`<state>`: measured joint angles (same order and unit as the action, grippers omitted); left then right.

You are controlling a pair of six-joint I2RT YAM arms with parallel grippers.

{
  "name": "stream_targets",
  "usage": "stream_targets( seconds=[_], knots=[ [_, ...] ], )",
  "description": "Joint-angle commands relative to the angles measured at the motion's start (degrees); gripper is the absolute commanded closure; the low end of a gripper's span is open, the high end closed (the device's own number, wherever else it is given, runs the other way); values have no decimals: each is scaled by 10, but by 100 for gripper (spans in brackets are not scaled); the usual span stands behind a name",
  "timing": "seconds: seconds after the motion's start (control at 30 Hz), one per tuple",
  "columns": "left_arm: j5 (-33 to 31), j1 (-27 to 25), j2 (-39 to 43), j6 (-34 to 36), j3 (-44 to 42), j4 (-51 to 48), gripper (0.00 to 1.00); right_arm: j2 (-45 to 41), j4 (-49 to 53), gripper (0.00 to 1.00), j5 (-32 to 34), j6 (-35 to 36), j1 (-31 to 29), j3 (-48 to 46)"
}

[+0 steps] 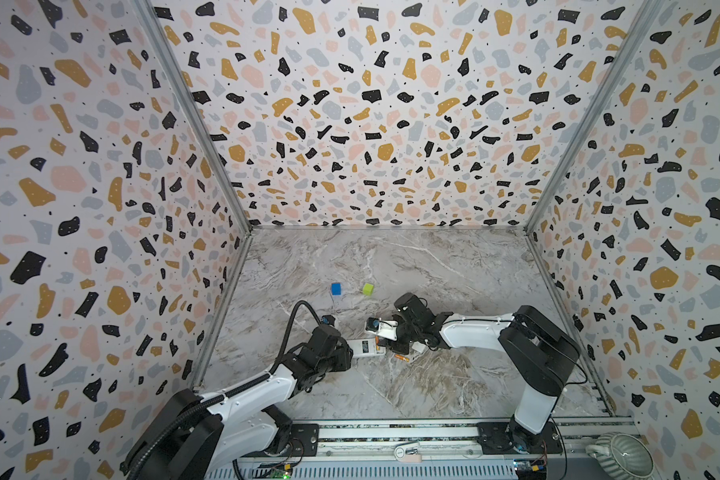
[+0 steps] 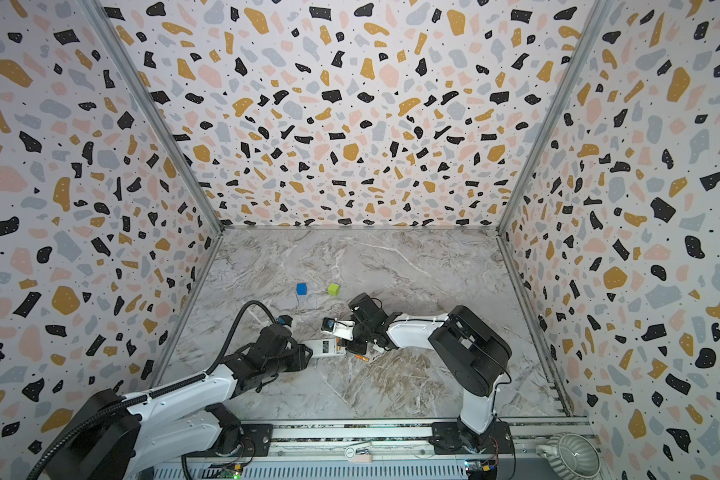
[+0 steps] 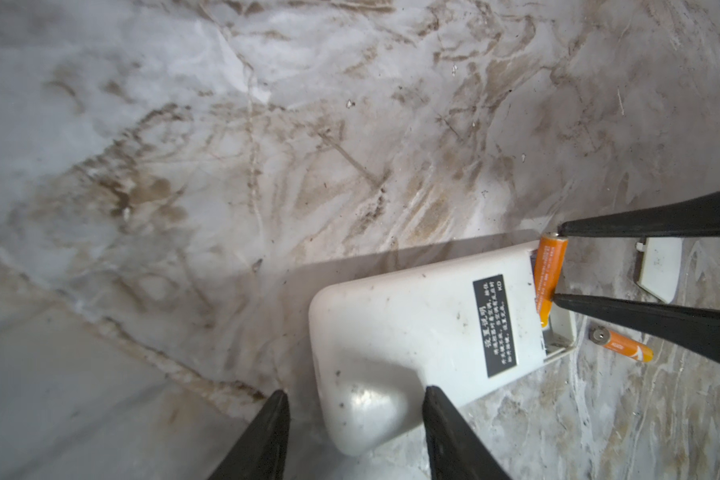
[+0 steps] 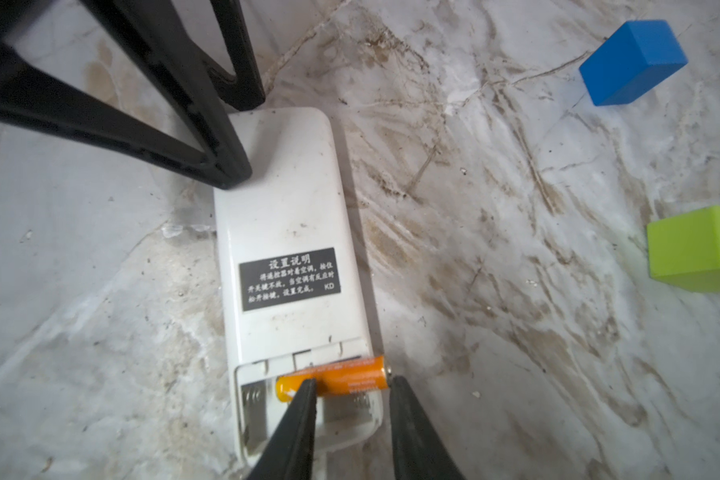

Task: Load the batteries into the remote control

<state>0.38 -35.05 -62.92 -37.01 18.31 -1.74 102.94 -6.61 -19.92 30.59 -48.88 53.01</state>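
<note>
1. At the near right corner of the table (image 1: 433, 386), down by the rail (image 1: 391, 434), sits a grey-green pot (image 1: 622, 457) with ridges.
2. The remote control (image 1: 366, 348) lies flat in the near half of the table, a bit left of the middle. Its long side runs along the near edge. Its white back faces up, with a black label (image 4: 289, 278) on it.
3. The left gripper (image 3: 356, 390) is at the remote's round end, the end that points to the left edge. Its fingers (image 3: 445, 428) are about half open, one on each side of that end. One touches the remote and the other has a small gap, so it is not squeezing.
4. At the remote's other end the battery hole (image 4: 308, 419) is open. One battery (image 4: 337, 378) lies slanted across it, and its metal tip sticks out over the remote's far side.
5. The right gripper (image 4: 353, 380) is right at this battery, fingers a little apart. One fingertip (image 4: 304, 399) lies over the battery's middle and the other sits at its metal tip. I cannot tell if it has hold.
6. The second battery (image 3: 622, 344) lies on the table just beside the open end, on the near side, not touching it. A small white lid (image 3: 657, 270) lies close by too.
7. Farther back, about the middle of the table, stand a blue cube (image 1: 336, 289) and a green cube (image 1: 368, 289). They are side by side but apart, with the blue one nearer the left edge.
</note>
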Motion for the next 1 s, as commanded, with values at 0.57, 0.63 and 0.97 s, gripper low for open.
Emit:
stream_targets(
  seconds=[0.57,0.63,0.97],
  knots=[
    [0,2,-17,-3,-25,27,61,17,52,68,24,17,-38,7],
    [-2,2,-17,-3,-26,27,62,20,55,69,23,16,-39,9],
    [0,2,-29,-3,-26,41,63,25,86,69,22,15,-41,25]
  ],
)
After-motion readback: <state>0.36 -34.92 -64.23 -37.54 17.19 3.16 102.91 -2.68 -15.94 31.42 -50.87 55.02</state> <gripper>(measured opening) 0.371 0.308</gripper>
